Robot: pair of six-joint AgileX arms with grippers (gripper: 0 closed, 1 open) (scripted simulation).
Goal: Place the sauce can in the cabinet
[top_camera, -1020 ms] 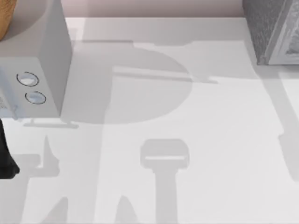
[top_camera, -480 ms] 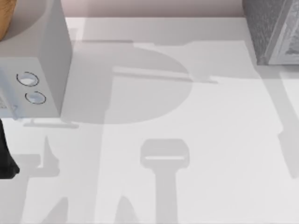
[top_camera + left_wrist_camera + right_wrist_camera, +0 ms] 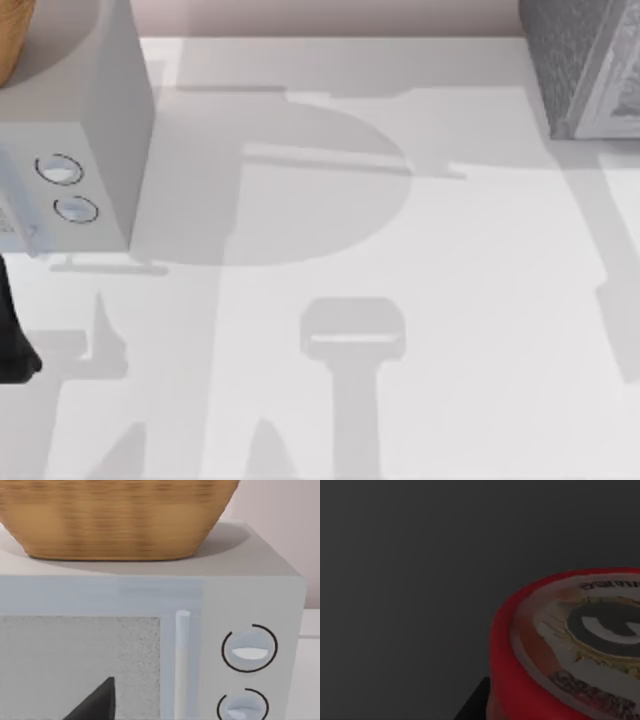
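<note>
While my right wrist camera sits in a dim, dark grey space, the sauce can (image 3: 560,650) fills its near corner, red rim and printed top close to the lens; I cannot tell my right gripper's state. The cabinet (image 3: 585,65) stands at the table's (image 3: 400,300) far right corner. My left arm faces a pale microwave (image 3: 150,630) bearing a wicker basket (image 3: 115,515).

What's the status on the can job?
Sauce can close under the right wrist camera, dim grey surround. Cabinet at table's far right. Left wrist camera faces the microwave, basket on top. Nothing seen blocking.
</note>
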